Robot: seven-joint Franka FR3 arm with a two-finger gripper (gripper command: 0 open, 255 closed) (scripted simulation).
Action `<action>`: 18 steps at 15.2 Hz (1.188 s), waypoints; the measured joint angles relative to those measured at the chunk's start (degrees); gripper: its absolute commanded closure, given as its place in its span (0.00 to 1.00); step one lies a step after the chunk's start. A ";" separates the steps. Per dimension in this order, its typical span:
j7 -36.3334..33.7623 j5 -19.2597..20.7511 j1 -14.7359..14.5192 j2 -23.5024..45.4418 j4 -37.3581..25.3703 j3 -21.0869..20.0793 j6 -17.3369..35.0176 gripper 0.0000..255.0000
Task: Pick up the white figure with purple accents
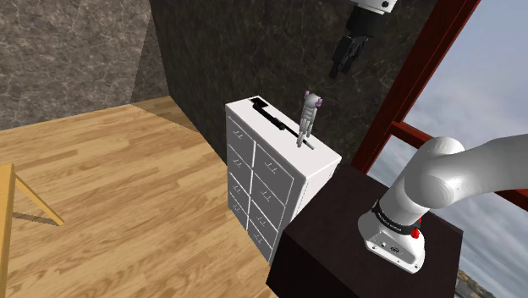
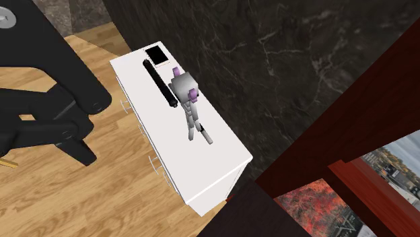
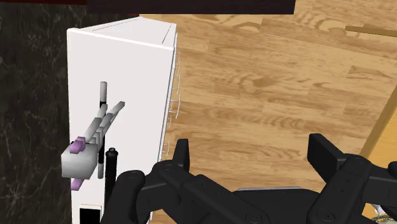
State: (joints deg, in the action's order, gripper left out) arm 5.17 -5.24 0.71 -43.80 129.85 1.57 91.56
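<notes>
You are seeing the white figure [image 1: 309, 114] with purple accents standing on top of the white chest of drawers [image 1: 264, 182], mid-frame in the shoulder view, just beside a black bar [image 2: 160, 82]. Your gripper [image 1: 340, 68] is hanging at the upper right, well above the figure, its fingers standing apart and holding nothing.

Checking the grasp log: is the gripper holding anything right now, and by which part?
Nothing is held: the gripper is open, well clear of the figure standing on the dresser.
</notes>
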 measured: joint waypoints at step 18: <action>17.26 6.63 3.15 25.25 -4.26 12.09 13.74 0.00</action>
State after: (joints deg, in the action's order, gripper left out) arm 22.43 1.39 3.86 -18.56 125.59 13.65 105.29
